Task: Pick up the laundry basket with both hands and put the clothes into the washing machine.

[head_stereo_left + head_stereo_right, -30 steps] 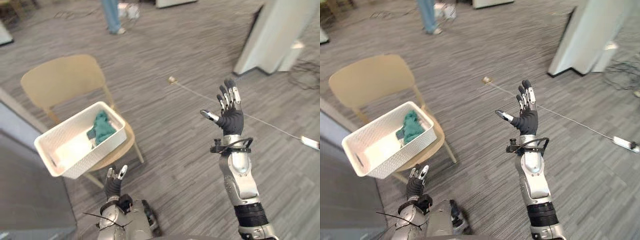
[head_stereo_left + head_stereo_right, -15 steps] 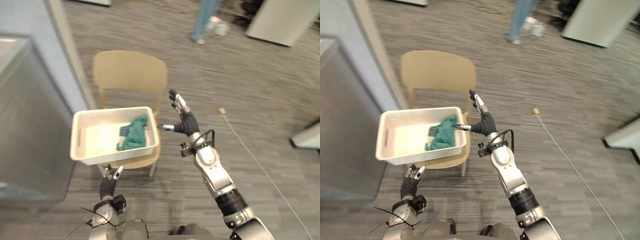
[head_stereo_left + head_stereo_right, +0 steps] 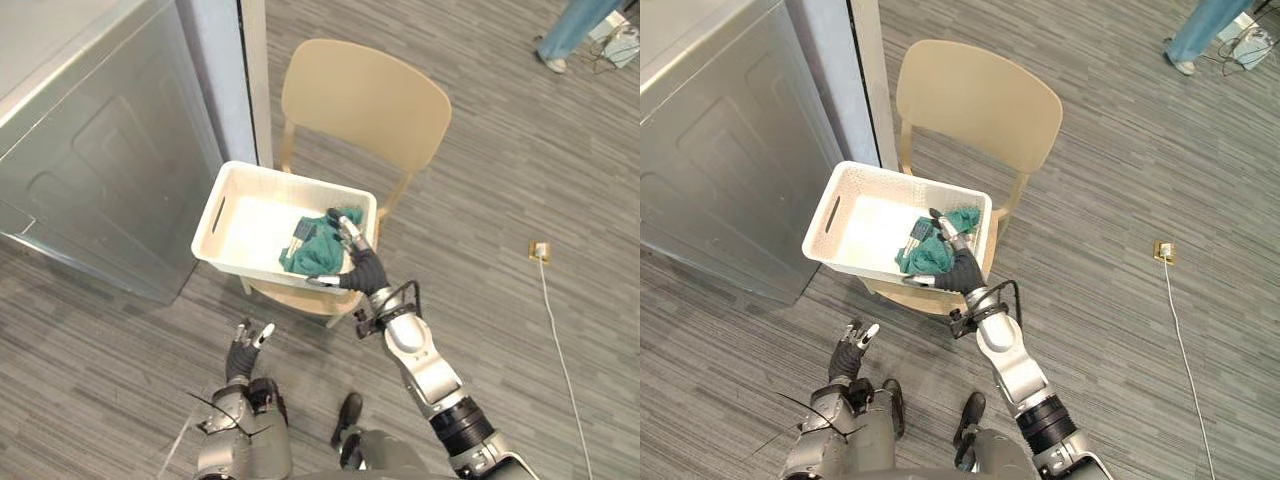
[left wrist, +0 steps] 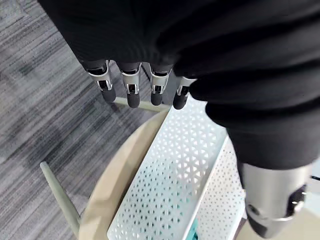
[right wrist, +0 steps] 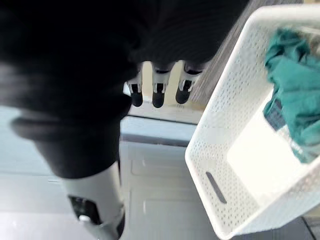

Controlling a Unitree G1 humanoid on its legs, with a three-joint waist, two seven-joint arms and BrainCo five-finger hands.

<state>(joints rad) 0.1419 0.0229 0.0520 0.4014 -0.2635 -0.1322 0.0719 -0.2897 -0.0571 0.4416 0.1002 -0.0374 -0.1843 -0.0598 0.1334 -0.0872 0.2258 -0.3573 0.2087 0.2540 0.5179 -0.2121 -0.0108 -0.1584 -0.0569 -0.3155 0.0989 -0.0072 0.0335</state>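
"Closer than a moment ago: the right hand (image 3: 362,268) is at the near corner of the white perforated plastic laundry basket (image 3: 258,222), fingers straight, gripping nothing."

"Basket's on the beige wooden chair (image 3: 365,100), teal cloth (image 3: 318,240) inside. Left hand (image 3: 242,350) hangs low, relaxed, well short."

"Approach step, I'd say; each hand needs an end rim next."

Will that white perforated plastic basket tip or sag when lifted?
The white plastic basket probably stays stiff: its moulded lattice walls look rigid. Likely light, holding little beyond teal cloth bunched at one end, so it may tip that way.
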